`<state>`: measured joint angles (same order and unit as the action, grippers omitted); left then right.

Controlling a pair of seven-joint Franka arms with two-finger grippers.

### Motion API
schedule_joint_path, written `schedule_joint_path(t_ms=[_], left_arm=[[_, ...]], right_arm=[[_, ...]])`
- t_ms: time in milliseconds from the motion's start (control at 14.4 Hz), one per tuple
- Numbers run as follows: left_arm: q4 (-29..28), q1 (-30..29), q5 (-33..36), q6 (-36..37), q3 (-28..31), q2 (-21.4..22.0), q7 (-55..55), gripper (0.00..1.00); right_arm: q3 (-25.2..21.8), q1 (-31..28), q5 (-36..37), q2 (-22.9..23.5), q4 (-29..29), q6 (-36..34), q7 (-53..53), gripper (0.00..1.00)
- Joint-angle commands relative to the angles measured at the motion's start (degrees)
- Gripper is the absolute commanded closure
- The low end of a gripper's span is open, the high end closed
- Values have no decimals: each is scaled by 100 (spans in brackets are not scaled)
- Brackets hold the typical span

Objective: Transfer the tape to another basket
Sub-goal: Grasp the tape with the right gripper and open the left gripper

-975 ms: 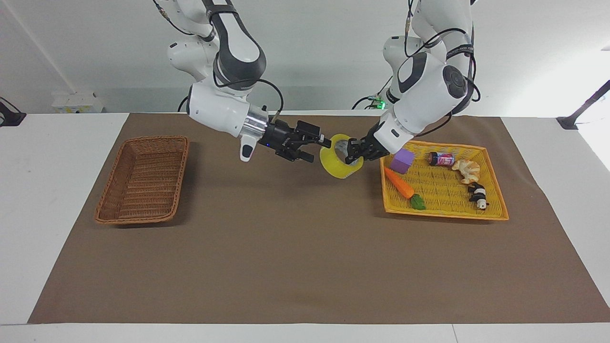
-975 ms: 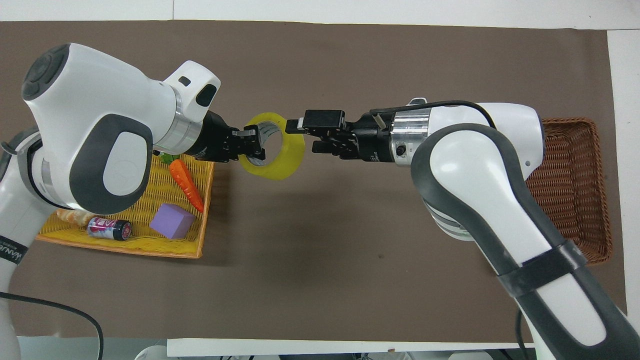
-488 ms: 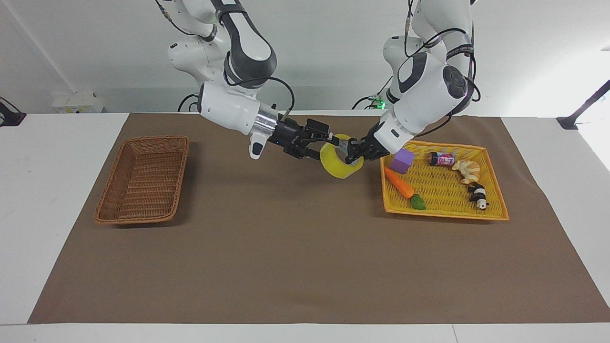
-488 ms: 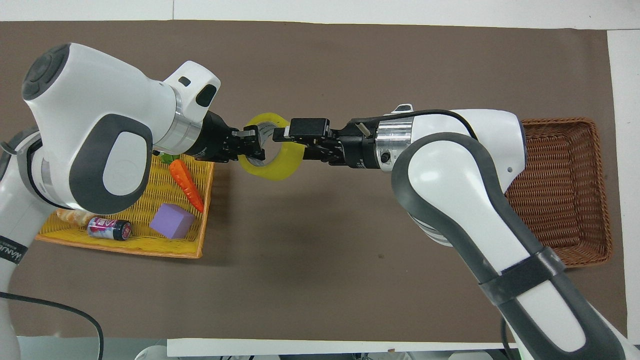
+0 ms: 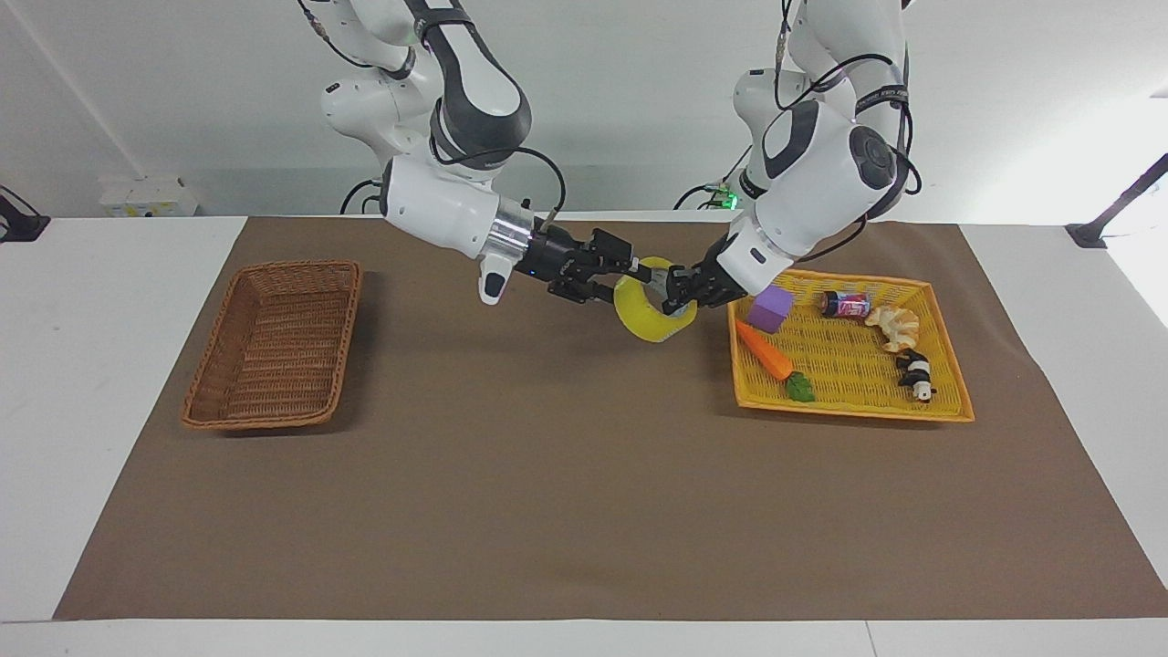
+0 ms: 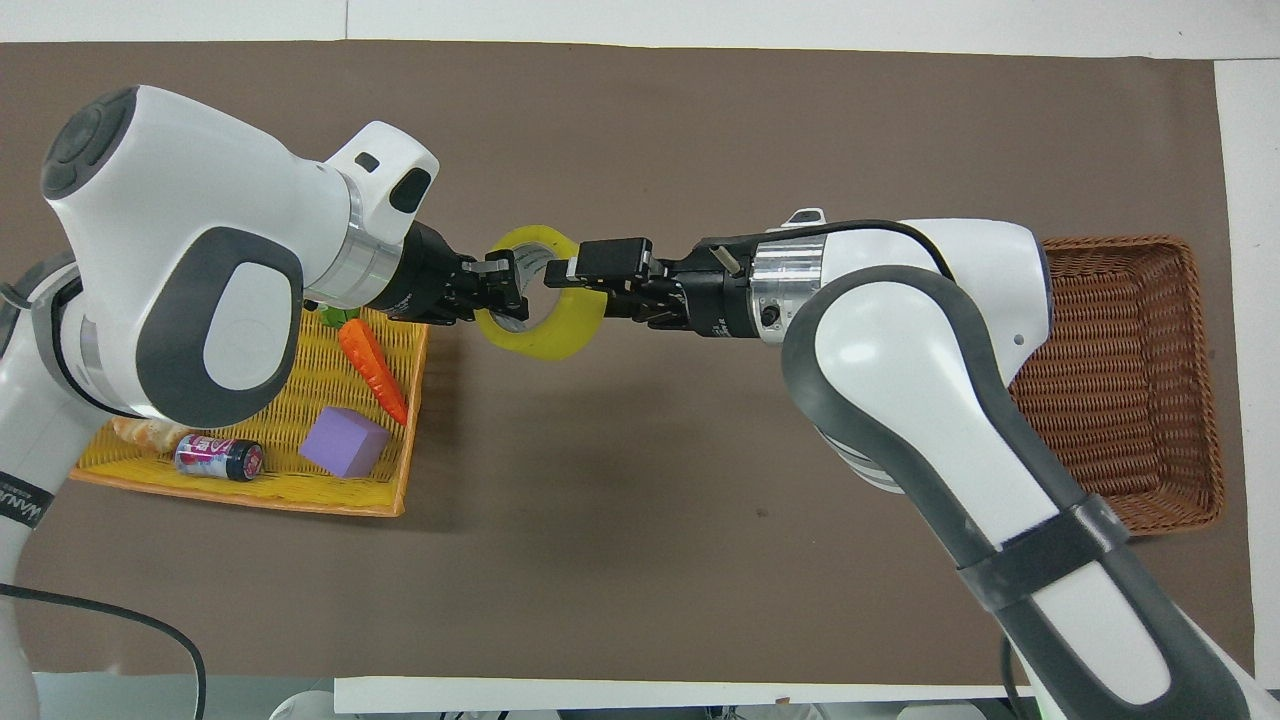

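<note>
- Left gripper (image 5: 673, 290) (image 6: 500, 290): closed on the wall of the tape (image 5: 651, 313) (image 6: 540, 318), one finger inside the ring and one outside. It holds the roll in the air over the brown mat (image 5: 566, 474), just off the yellow tray (image 5: 853, 406) (image 6: 300, 490).
- Right gripper (image 5: 628, 274) (image 6: 572, 283): at the rim of the tape on the side facing the brown basket (image 5: 274, 342) (image 6: 1130, 380), fingers set either side of the roll's wall. Whether they press on it cannot be told.
- Tape: a yellow ring, tilted, clear of the mat, hanging between the two grippers over the middle of the mat.
- Brown basket: rests on the mat at the right arm's end, well apart from the tape, with nothing visible inside.
- Yellow tray: rests on the mat at the left arm's end. It holds a purple block (image 5: 772, 307) (image 6: 345, 443), a carrot (image 5: 766, 354) (image 6: 373, 370), a small can (image 5: 845, 304) (image 6: 218, 458) lying on its side, a pale pastry-like item (image 5: 894, 325) and a small black-and-white figure (image 5: 916, 374).
- Both arms reach inward from their bases and meet at the tape.
</note>
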<state>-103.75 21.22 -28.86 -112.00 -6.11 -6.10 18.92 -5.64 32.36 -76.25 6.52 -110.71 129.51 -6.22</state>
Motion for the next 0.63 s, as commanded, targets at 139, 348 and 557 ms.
schedule_joint_path(t_ms=[139,348,557], left_arm=[[13,-57,21,152,22,118,-55,100],[13,-57,21,161,22,118,-46,100],[13,-57,21,161,22,118,-37,100]], right_arm=[[-25,42,-12,42,50,75,-64,80],[-25,16,-12,51,59,40,-55,100],[-33,-11,-4,51,68,4,-55,100]])
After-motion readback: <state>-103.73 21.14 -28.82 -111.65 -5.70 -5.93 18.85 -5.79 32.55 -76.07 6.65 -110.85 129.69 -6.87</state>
